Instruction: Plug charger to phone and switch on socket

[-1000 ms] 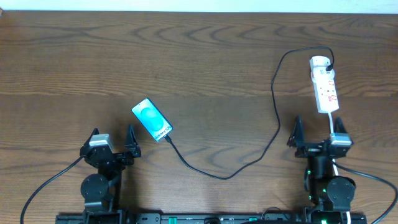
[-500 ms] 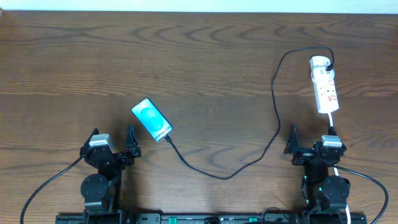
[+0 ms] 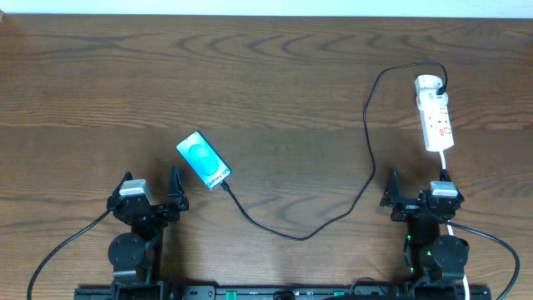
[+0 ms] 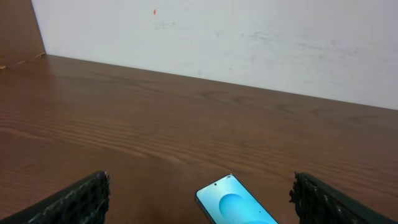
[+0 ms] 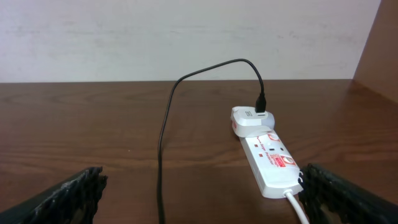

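Observation:
The phone (image 3: 204, 160) lies flat on the table left of centre, blue screen up; it also shows in the left wrist view (image 4: 235, 204). The black charger cable (image 3: 333, 215) runs from the phone's lower right end, curves across the table and up to a white adapter in the far end of the socket strip (image 3: 435, 115). The strip also shows in the right wrist view (image 5: 268, 160), with the cable (image 5: 163, 130) beside it. My left gripper (image 3: 151, 185) is open and empty, just below-left of the phone. My right gripper (image 3: 414, 183) is open and empty, just below the strip.
The strip's white cord (image 3: 443, 165) runs down toward my right arm. A white wall (image 4: 249, 43) bounds the table's far edge. The wooden table (image 3: 266, 75) stretches wide between and behind the objects.
My right arm lowered slightly between the first earlier frame and the second. Nothing has moved since.

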